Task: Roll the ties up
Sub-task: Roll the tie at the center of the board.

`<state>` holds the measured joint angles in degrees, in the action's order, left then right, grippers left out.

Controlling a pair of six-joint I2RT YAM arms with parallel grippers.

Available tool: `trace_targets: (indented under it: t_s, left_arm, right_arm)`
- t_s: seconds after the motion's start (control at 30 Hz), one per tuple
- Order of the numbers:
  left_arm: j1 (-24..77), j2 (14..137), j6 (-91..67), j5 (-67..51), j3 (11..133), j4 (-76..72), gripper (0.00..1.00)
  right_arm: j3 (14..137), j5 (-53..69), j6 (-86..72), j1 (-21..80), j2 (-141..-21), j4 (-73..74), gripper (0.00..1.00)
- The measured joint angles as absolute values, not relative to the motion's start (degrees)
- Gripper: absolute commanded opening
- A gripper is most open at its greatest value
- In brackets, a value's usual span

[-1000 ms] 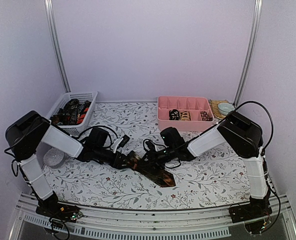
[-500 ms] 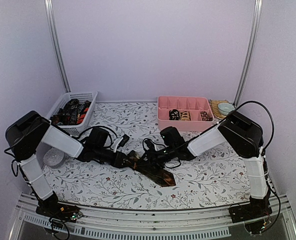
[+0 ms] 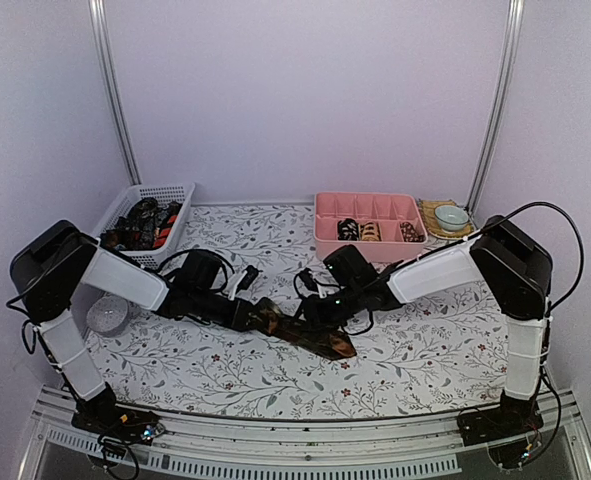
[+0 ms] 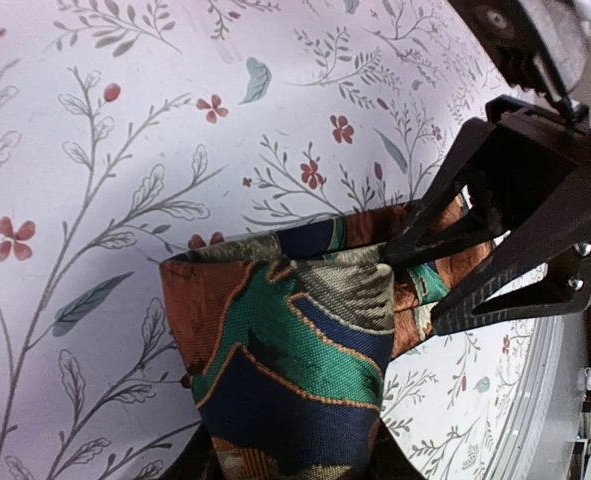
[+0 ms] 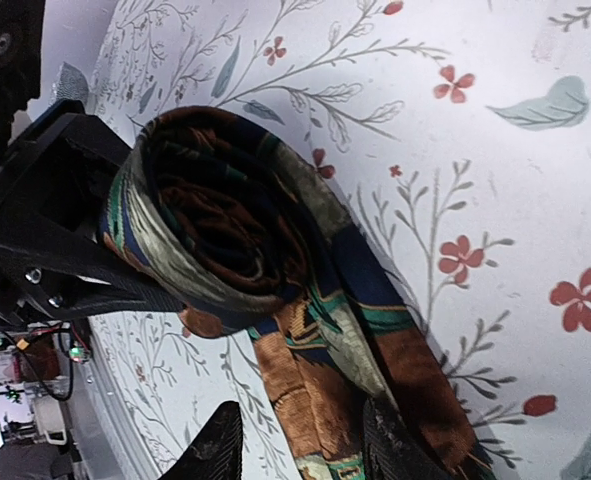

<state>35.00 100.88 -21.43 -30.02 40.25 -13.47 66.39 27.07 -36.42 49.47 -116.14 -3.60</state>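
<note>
One tie [image 3: 327, 342], dark brown with green, navy and orange patches, lies mid-table, its narrow part wound into a coil [image 3: 268, 316]. My left gripper [image 3: 253, 312] is shut on that coil. In the left wrist view the coil [image 4: 295, 340] fills the foreground and hides my own fingertips. In the right wrist view the left gripper's black fingers [image 5: 65, 250] clamp the coil [image 5: 215, 220]. My right gripper [image 5: 300, 450] is open and straddles the flat band [image 5: 375, 360] just below the coil. Its fingers [image 4: 515, 230] reach the coil's far side in the left wrist view.
A pink compartment tray [image 3: 370, 250] at the back right holds three rolled ties [image 3: 372, 232]. A white mesh basket [image 3: 160, 188] at the back left holds several loose ties. A small bowl [image 3: 451, 214] sits right of the tray. A round clear object [image 3: 105, 315] lies by the left arm.
My right gripper's fingers have spread apart and its arm has swung outward to the right. The left gripper has closed tighter on the coil.
</note>
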Motion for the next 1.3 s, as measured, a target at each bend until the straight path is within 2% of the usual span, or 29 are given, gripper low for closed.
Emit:
trace_targets:
  t_s: [0.3, 0.63, 0.87, 0.97, 1.3]
  left_arm:
    - [35.0, 100.7, -22.6, -28.7, 42.0, -10.1, 0.31]
    - [35.3, 99.5, -25.2, -24.6, 44.1, -4.8, 0.31]
    - [38.9, 98.9, -24.2, -16.5, 48.1, 2.7, 0.31]
    - [41.1, 98.9, -23.0, -11.9, 50.3, 6.2, 0.31]
    - [49.1, 100.8, -19.8, 4.9, 56.6, 14.9, 0.31]
  right_arm:
    - [64.6, 22.0, -29.0, 50.3, -114.8, -1.5, 0.31]
    - [63.0, 17.5, -26.3, 53.6, -114.1, -3.4, 0.30]
    - [63.0, 16.3, -26.0, 54.5, -114.1, -3.5, 0.30]
    - [63.0, 16.0, -26.0, 54.5, -114.1, -3.5, 0.32]
    - [60.7, 19.0, -26.9, 52.9, -111.3, -2.4, 0.47]
